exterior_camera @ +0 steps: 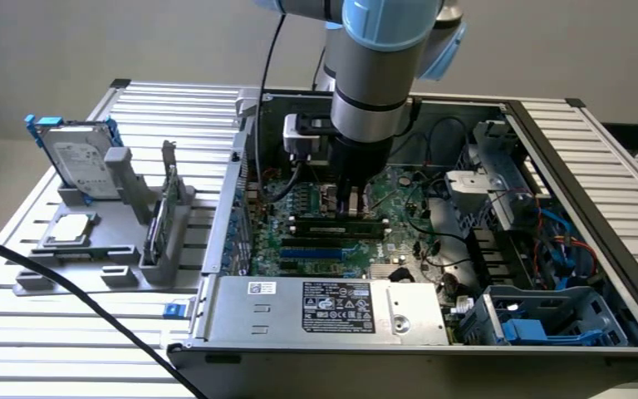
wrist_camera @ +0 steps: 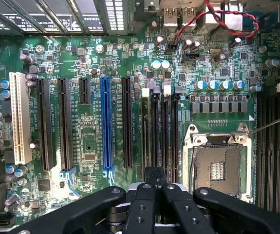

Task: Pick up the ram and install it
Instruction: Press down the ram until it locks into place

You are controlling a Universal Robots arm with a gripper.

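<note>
Your arm stands near vertical, reaching straight down into the open PC case (exterior_camera: 585,274). The claw (wrist_camera: 154,178) sits low over the motherboard (wrist_camera: 81,58), fingers pressed together w/ no gap. The ram (exterior_camera: 341,226) lies flat-on in a slot just below the claw tip, next to the empty CPU socket (wrist_camera: 217,168). Hard drive (exterior_camera: 80,162) stands on the surface at the exterior view's left.

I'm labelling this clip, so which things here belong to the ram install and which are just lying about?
Job: ram, gripper over it, memory slots.
Lying about: hard drive, processor chip, grey holder rack, power supply.
</note>
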